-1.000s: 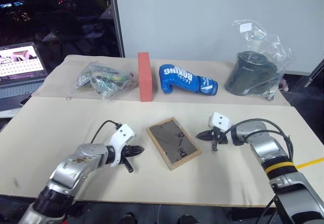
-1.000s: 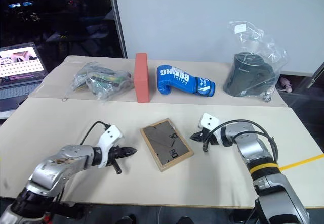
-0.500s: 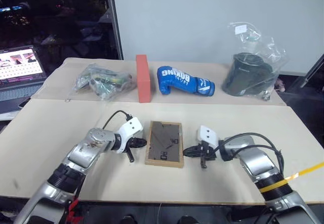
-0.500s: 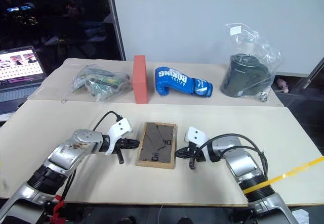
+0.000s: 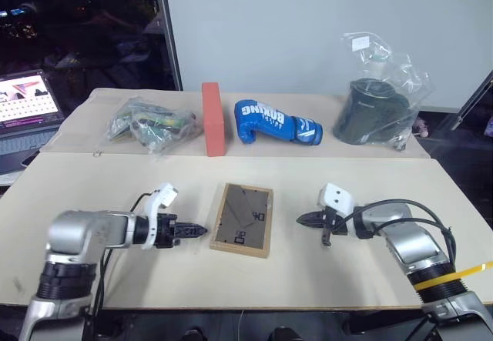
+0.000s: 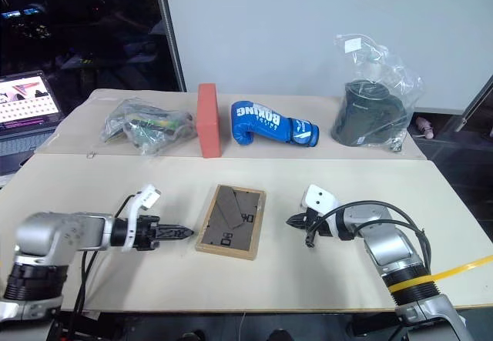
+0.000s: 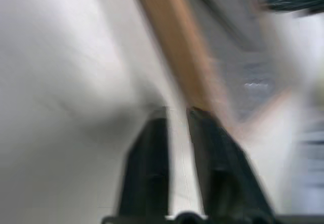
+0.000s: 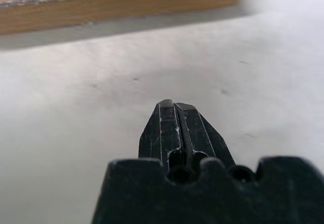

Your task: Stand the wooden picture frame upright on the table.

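Observation:
The wooden picture frame (image 5: 243,219) lies flat on the table (image 5: 347,179), its brown-grey backing board facing up. My left gripper (image 5: 202,232) points at the frame's left edge from a short gap away, touching nothing. In the left wrist view its fingers (image 7: 152,148) stand slightly parted, open, with the frame's wooden edge (image 7: 177,47) just past them. My right gripper (image 5: 300,219) hovers low to the right of the frame, apart from it. It is shut and holds nothing. The right wrist view shows its tips (image 8: 173,105) closed, short of the frame's side (image 8: 116,4).
Along the back of the table stand a clear bag of items (image 5: 150,122), an upright red-orange brick block (image 5: 212,118), a blue boxing glove (image 5: 273,122) and a plastic bag holding a dark object (image 5: 377,110). A laptop (image 5: 27,114) sits off the left side.
The frame has been turned from slanted to nearly straight. Both grippers, close against its sides half a second ago, have since drawn back from it. The left gripper rolled and parted its fingers.

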Motion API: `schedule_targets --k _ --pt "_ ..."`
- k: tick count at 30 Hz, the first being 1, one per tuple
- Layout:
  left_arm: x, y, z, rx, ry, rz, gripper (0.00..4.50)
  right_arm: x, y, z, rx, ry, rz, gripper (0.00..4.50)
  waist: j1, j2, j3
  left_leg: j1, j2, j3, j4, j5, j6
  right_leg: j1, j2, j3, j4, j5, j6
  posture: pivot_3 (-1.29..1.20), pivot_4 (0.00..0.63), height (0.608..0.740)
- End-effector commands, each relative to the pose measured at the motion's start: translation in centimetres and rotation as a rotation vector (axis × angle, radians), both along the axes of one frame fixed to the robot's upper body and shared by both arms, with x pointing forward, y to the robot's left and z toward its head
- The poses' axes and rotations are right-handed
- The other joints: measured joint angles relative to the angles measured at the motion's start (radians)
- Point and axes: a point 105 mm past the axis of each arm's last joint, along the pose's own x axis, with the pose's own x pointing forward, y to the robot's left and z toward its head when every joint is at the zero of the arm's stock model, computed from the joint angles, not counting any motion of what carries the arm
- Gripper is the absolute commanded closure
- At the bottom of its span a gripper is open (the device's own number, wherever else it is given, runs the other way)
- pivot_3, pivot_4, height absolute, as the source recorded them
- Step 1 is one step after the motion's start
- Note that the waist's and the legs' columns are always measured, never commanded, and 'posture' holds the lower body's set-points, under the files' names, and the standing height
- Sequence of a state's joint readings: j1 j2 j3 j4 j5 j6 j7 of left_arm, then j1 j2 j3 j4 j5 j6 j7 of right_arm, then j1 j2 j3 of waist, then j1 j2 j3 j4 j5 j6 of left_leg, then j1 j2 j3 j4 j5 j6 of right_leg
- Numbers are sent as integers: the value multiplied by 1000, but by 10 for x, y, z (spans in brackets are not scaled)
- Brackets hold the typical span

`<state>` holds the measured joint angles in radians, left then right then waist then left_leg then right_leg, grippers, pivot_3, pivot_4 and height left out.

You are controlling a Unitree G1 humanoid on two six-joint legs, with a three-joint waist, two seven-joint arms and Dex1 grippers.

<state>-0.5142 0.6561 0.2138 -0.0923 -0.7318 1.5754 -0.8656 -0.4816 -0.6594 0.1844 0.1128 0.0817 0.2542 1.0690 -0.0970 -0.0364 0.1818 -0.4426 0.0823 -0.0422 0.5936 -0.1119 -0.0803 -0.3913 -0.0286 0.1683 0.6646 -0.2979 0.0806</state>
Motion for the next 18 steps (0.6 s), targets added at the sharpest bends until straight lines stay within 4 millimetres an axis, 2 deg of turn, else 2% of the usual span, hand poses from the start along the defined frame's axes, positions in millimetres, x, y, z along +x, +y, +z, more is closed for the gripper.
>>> schedule_targets --k 1,5,6,7,9,12,18 --pt "0 -8 -6 -62 77 7 1925 -1 13 5 -7 -71 85 4500 0 0 0 0 0 0 0 0 0 1 0 0 0 0 0 0 150 730" --pt "-9 -31 -12 -95 130 -87 648 1 24 2 30 -82 95 4500 1 -1 0 0 0 -2 0 0 0 1 0 -1 0 0 0 0 150 730" --pt "-15 -36 -21 -55 147 -109 210 1 26 2 47 -80 94 4500 1 -1 0 0 0 -2 0 0 0 1 0 -1 0 0 0 0 150 730" --pt "-17 -45 -29 -47 166 -124 31 1 30 2 69 -73 96 4500 2 0 0 0 0 -3 0 0 0 1 0 -2 0 0 -1 0 150 730" --pt "-21 -60 -38 -44 188 -150 31 -2 37 1 96 -65 109 4500 4 0 0 0 -1 -3 0 0 0 2 -1 -2 0 1 -1 0 150 730" --pt "-17 -73 -37 -81 191 -149 31 -8 44 -1 116 -52 126 4500 19 0 -1 1 -2 -4 1 0 0 3 -1 -3 -1 1 -1 0 150 730" --pt "-6 -75 -31 -147 183 -84 31 -13 44 -7 110 -35 122 4500 36 0 -1 0 -4 -5 1 0 0 4 -3 -4 -1 1 -1 0 150 730"
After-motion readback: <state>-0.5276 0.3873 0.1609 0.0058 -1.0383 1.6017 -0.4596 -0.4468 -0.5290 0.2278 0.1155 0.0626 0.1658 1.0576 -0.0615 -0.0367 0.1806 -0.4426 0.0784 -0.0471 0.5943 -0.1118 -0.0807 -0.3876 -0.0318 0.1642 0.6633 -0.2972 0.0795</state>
